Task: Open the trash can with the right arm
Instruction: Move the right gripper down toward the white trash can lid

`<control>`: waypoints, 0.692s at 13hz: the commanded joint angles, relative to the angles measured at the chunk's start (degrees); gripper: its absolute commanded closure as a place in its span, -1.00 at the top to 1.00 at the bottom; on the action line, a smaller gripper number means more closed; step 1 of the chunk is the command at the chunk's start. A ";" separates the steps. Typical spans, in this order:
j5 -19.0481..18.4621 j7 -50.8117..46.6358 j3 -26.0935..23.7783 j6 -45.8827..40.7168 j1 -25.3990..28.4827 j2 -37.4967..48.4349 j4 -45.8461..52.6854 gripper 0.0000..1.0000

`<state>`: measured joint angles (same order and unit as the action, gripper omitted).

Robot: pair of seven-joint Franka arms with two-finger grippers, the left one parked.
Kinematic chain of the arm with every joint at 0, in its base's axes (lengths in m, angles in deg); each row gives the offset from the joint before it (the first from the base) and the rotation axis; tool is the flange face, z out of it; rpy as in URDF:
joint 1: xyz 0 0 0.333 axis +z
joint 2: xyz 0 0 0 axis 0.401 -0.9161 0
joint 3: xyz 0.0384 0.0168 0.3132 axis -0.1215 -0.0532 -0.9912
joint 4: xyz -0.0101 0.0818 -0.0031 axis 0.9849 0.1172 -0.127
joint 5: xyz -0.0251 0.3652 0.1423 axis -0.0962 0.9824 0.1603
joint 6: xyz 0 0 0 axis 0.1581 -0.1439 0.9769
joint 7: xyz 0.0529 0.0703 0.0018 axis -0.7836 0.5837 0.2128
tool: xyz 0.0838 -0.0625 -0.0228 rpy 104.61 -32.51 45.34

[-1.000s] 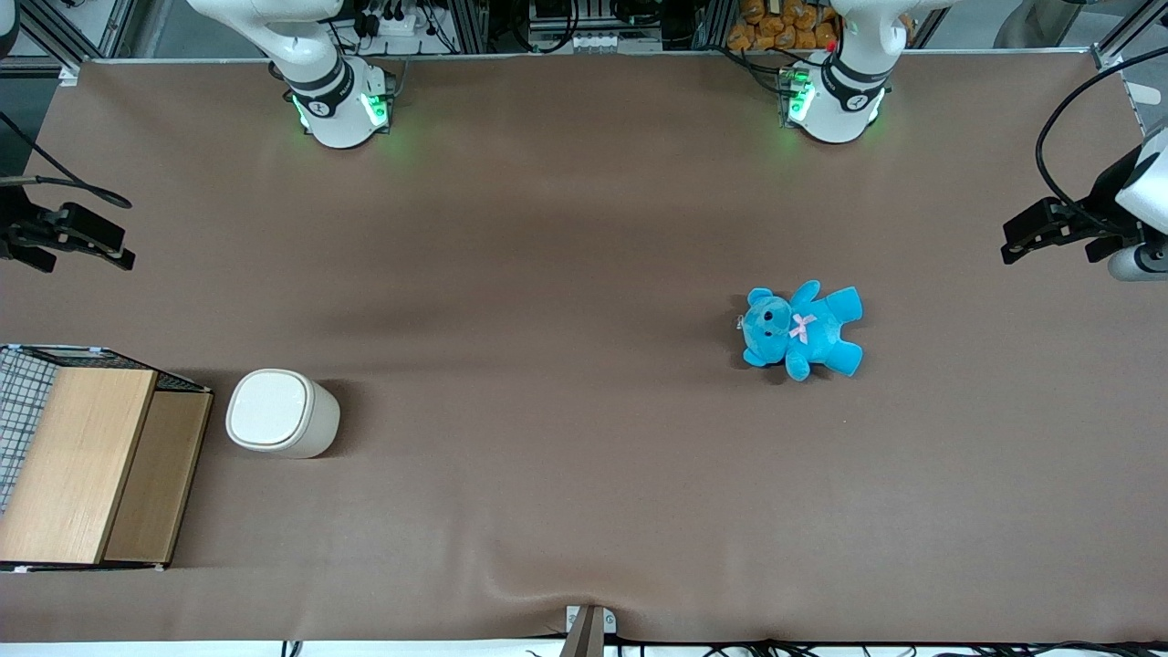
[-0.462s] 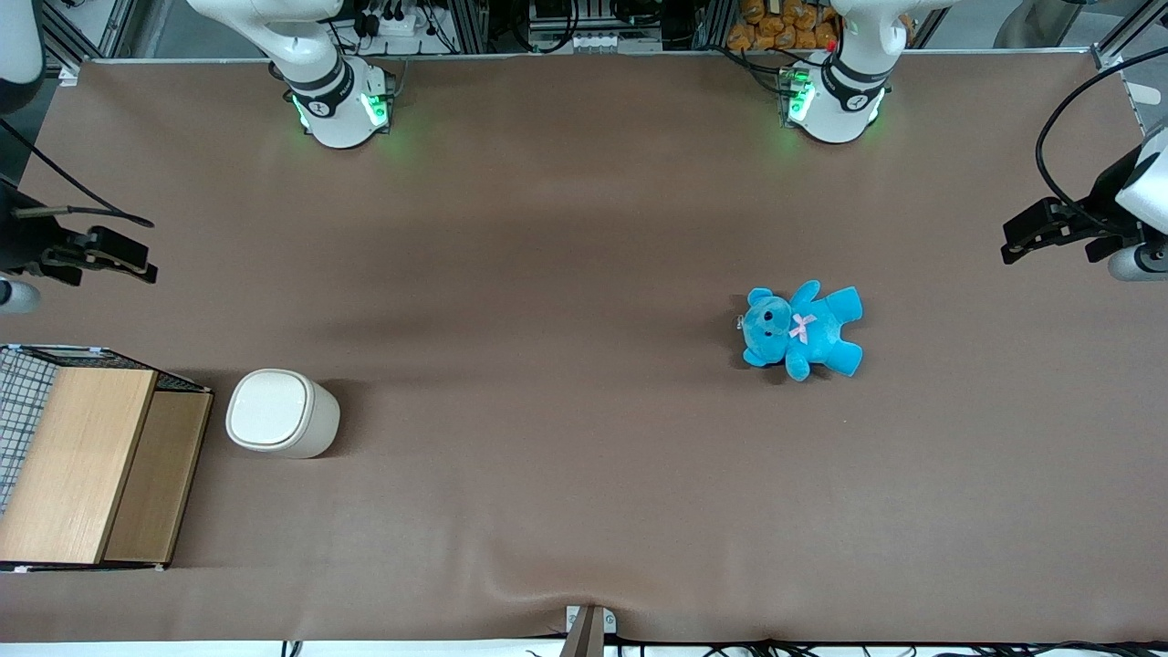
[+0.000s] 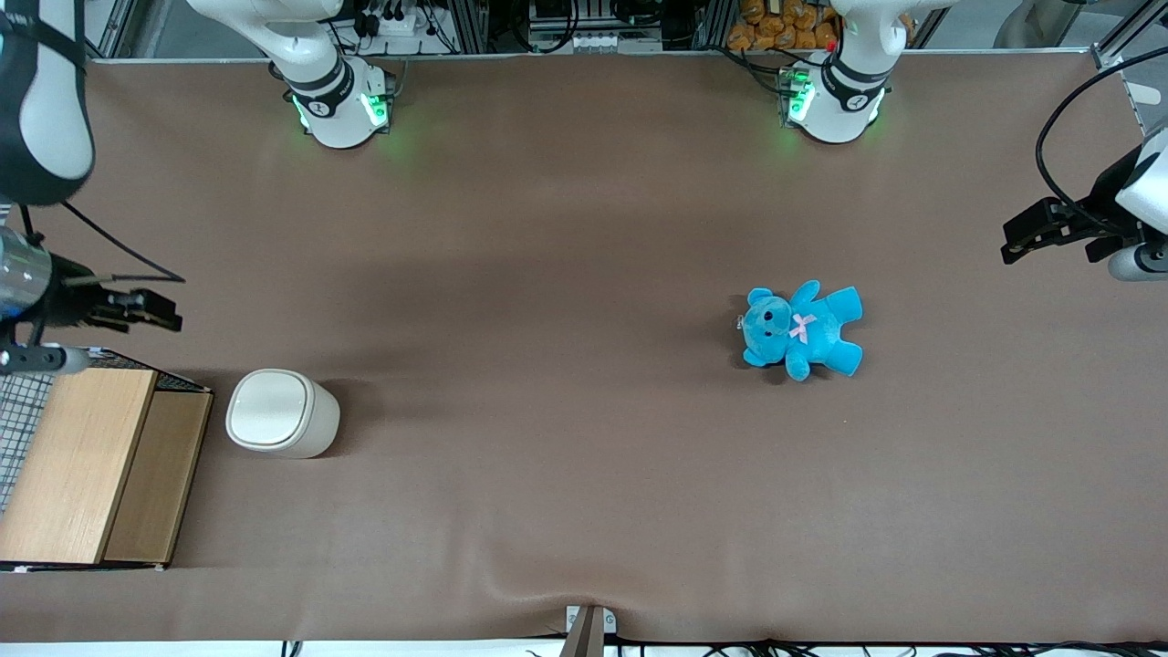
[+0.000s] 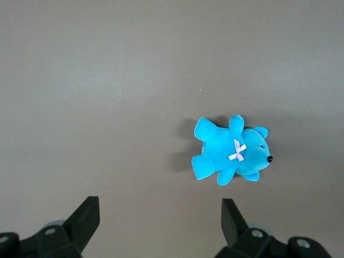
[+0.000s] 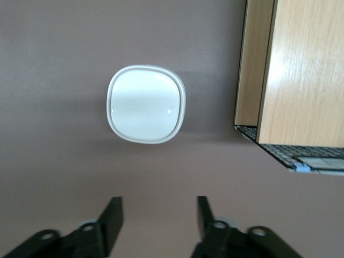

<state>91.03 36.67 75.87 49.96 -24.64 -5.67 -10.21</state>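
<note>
The trash can (image 3: 281,413) is a small cream-white bin with its flat lid down, standing on the brown table beside the wooden-topped wire box. It also shows in the right wrist view (image 5: 146,104), lid closed. My right arm (image 3: 41,100) comes in at the working arm's end of the table. Its black gripper (image 3: 164,312) hangs above the table, farther from the front camera than the trash can and apart from it. In the right wrist view the gripper (image 5: 159,210) is open and empty, with only bare table between the fingers.
A wooden-topped wire box (image 3: 87,461) stands right beside the trash can at the working arm's end; it also shows in the right wrist view (image 5: 298,75). A blue teddy bear (image 3: 801,329) lies toward the parked arm's end.
My right arm and gripper have moved in over the table and nearer to the front camera, closing on the trash can. The trash can, box and bear have not moved.
</note>
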 commanded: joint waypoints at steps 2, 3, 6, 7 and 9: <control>0.15 -0.20 -0.03 1.55 0.21 -4.19 2.04 -0.66; -0.12 -0.20 -0.03 1.81 0.21 -5.16 2.04 -0.83; -0.12 -0.12 -0.03 4.80 0.12 -8.67 2.04 -1.00; -0.03 -0.03 -0.03 5.76 -0.05 -9.64 2.04 -1.00; 0.14 -0.03 -0.03 6.65 0.12 -10.96 1.78 -1.00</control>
<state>91.03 36.68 75.89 56.43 -24.52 -14.86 -9.95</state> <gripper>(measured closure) 0.991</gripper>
